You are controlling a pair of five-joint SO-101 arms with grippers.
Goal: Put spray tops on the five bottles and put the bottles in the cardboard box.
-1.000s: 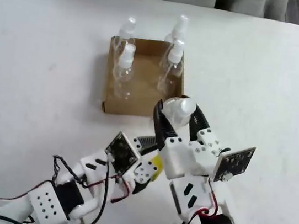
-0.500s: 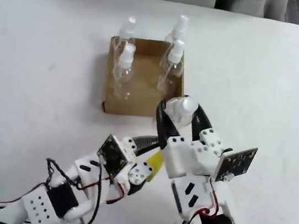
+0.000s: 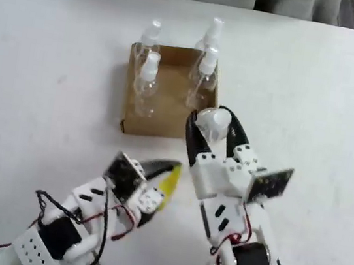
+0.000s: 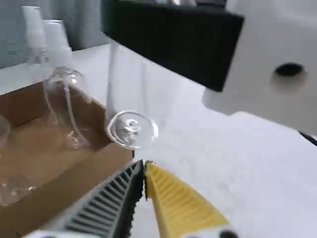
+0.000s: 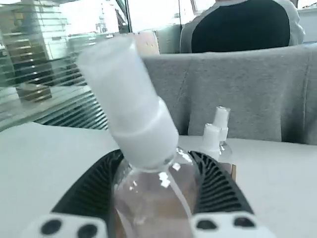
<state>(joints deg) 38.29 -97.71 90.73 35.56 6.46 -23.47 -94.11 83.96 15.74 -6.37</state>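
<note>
R tool (image 3: 213, 126) is gripping the last capped spray bottle (image 5: 151, 198) near-upright, with the cardboard box (image 3: 154, 131) sitting just ahead-left. L tool (image 3: 173, 169) is sitting closed and empty.

the hand (image 5: 157, 161) grips a tilted spray-topped bottle (image 5: 151, 201), two more bottles (image 5: 216, 135) beyond.

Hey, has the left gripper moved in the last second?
Yes. In the high view the left gripper has swung leftward along the front edge of the cardboard box, away from the bottle that the other arm holds.
</note>
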